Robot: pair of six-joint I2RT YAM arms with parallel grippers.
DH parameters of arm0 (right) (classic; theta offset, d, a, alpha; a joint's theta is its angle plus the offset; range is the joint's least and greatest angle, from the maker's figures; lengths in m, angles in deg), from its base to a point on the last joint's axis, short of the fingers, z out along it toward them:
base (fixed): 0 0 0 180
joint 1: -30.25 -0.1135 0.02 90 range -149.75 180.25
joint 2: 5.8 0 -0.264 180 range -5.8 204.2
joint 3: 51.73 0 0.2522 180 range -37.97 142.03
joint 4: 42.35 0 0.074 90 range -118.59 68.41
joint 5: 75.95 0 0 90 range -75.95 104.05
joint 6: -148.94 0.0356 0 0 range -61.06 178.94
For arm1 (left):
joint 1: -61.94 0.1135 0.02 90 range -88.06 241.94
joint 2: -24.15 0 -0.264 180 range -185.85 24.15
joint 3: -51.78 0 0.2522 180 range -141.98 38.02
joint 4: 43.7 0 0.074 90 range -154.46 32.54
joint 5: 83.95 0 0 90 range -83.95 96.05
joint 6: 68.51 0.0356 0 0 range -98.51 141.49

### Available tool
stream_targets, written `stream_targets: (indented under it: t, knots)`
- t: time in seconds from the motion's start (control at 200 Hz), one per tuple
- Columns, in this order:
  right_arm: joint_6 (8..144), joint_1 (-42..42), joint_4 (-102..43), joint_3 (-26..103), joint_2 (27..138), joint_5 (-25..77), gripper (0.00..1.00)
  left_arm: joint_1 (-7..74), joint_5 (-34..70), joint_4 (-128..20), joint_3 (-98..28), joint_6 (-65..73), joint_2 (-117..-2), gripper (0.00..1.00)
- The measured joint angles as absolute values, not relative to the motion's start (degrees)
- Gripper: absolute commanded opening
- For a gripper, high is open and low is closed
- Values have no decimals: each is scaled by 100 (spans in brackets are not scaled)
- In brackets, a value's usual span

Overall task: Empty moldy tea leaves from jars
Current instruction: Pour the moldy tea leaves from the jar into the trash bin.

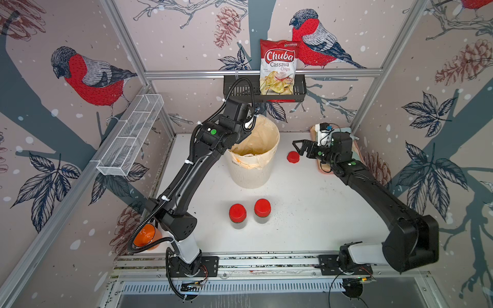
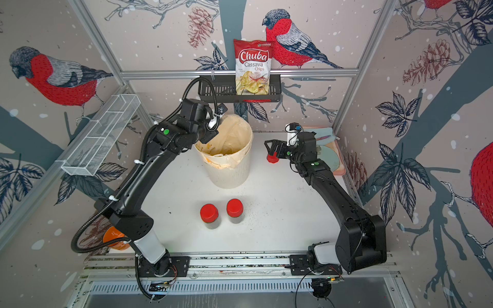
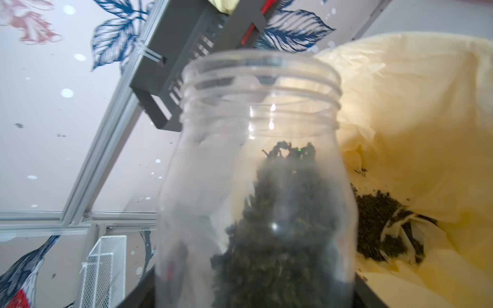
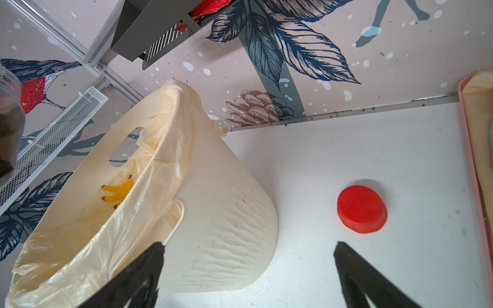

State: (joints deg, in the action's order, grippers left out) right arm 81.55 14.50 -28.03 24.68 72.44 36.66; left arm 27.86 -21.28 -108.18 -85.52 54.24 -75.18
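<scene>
Three jars on show: two capped jars stand side by side on the near half of the white worktop, and a third, the open jar, is up in the air by the bin. One loose red lid lies flat on the worktop between the bin and the pink tray. There is one bag of chips in the black basket on the back wall and one white wire basket on the side wall (bullfinch wallpaper all around, aluminium frame at the corners). The left arm rises from its base and folds over the bin's far rim, and the left pincer is clenched on the open jar, which is tipped toward the yellowish liner. The tea leaves sit heaped along the jar's lower side, with another dark heap already lying in the liner. The right arm stretches high over the worktop, its right pincer spread wide and empty, hanging well above the lid.
</scene>
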Motion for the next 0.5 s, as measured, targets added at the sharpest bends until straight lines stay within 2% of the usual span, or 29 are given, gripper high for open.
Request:
stream_targets:
  t: [0.205,0.5]
  knots:
    - [8155,1450,-2803,2451,7218,3670,99,2713,-2568,-10333,-8541,5455,-7483,47]
    - [8157,1439,-2810,2448,7150,3695,99,2657,-2646,-9664,-8719,5859,-7306,48]
